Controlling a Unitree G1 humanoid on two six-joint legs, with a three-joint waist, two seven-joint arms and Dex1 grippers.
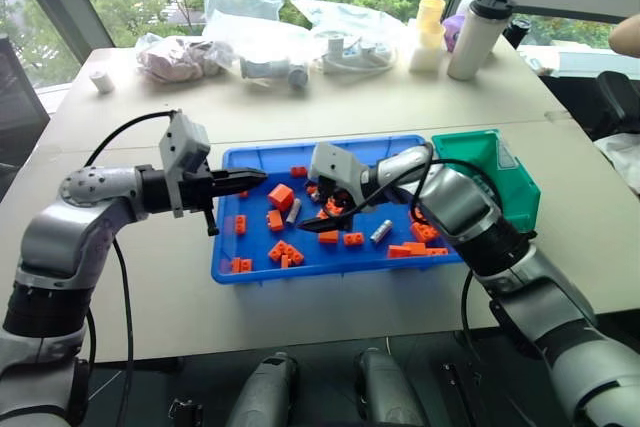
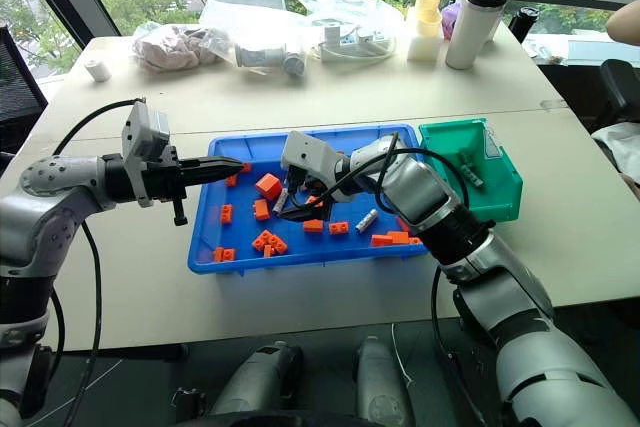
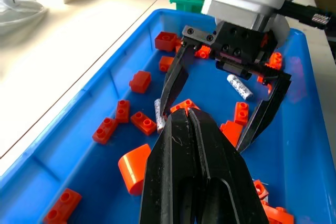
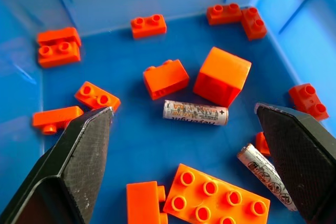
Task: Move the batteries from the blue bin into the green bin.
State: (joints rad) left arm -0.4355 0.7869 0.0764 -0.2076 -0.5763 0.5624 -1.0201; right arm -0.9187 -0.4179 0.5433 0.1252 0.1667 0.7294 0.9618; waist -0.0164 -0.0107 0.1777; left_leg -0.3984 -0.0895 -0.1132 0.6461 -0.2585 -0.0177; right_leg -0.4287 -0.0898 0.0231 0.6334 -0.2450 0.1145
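Note:
The blue bin point(image 1: 225, 247) sits mid-table and holds several orange bricks and three batteries. One battery point(image 4: 195, 113) lies beside an orange cube. Another lies behind that one, and the third lies further right. My right gripper point(image 1: 312, 209) hangs open low over the bin's middle, its fingers point(image 4: 79, 161) spread on either side of the first battery and not touching it. My left gripper point(image 1: 258, 178) is shut and empty, pointing level over the bin's left rim toward the right gripper. The green bin point(image 1: 520, 197) stands against the blue bin's right end, with a small grey object inside.
Orange bricks point(image 1: 280, 195) are scattered across the blue bin's floor. Plastic bags point(image 1: 240, 7), a white tumbler point(image 1: 476, 37) and small containers point(image 1: 428, 35) line the table's far edge. A person's arm point(image 1: 628, 35) shows at the far right.

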